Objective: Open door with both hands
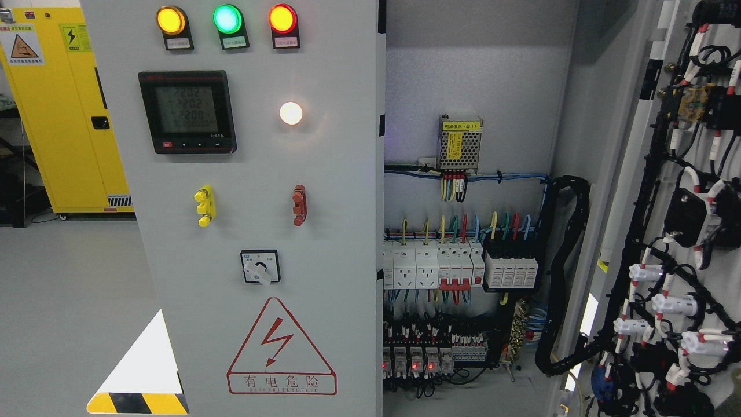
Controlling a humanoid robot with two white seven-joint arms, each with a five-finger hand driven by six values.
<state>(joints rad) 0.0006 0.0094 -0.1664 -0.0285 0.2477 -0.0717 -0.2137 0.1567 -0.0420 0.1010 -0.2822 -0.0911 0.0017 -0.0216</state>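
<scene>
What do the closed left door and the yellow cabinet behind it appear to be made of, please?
The closed left door looks like sheet metal with a matte light grey painted or powder-coated finish: flat and even, with only a soft glow around its lamps. The yellow cabinet also looks like painted sheet metal, somewhat glossier, judging by its crisp flat panels and stuck-on warning labels. Neither material is certain from the look alone.

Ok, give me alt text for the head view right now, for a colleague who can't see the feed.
An electrical cabinet with its right door swung open, showing breakers and coloured wiring inside, while the left door stands closed with yellow, green and red indicator lamps, a digital meter, a rotary switch and a red warning triangle. Neither robot hand is in view.
</scene>
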